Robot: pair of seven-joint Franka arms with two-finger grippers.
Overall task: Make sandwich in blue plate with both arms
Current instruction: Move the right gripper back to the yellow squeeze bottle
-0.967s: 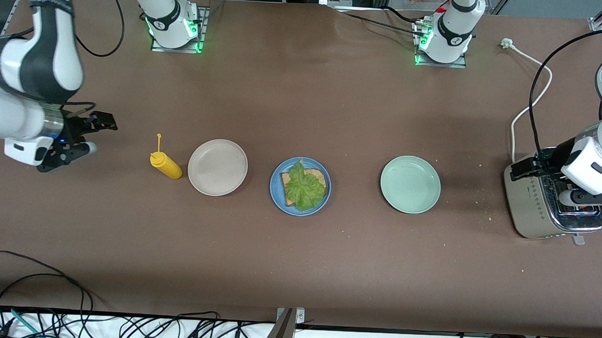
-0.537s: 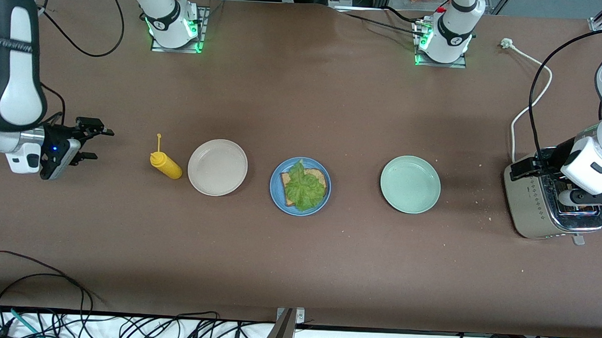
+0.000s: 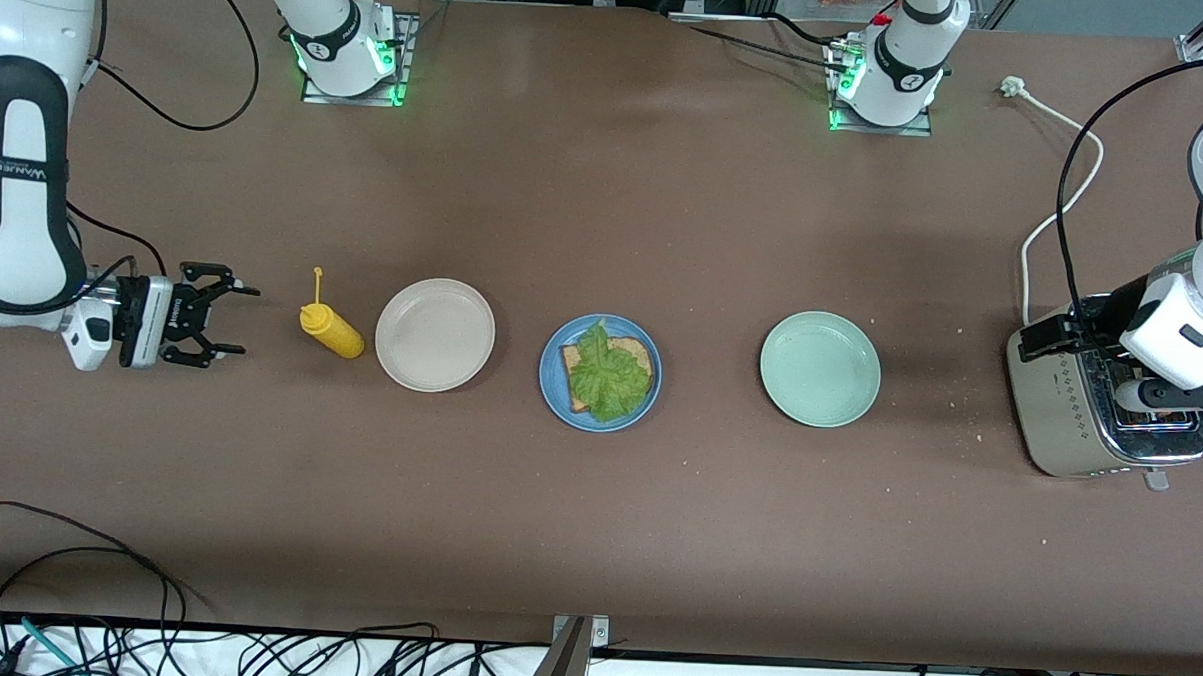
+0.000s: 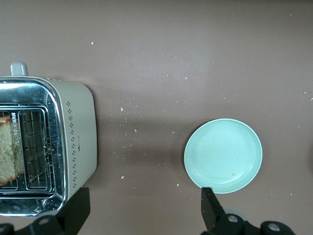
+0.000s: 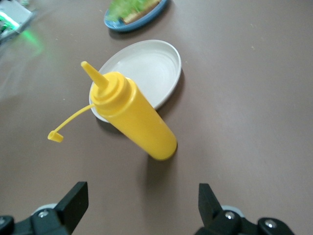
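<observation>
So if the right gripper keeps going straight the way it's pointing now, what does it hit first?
Most likely the yellow squeeze bottle. The right gripper is open and aimed steeply down towards it, with the bottle centred between its fingers in the right wrist view. The beige-white plate lies beyond it. Height is hard to judge.

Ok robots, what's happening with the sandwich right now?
Right gripper open, facing yellow squeeze bottle. Left gripper open over silver toaster. Round blue plate holds bread with green lettuce leaf. Nothing in the way.

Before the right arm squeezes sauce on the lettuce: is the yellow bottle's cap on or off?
Off. The yellow bottle stands upright with its nozzle bare; the cap dangles from its tether.
</observation>
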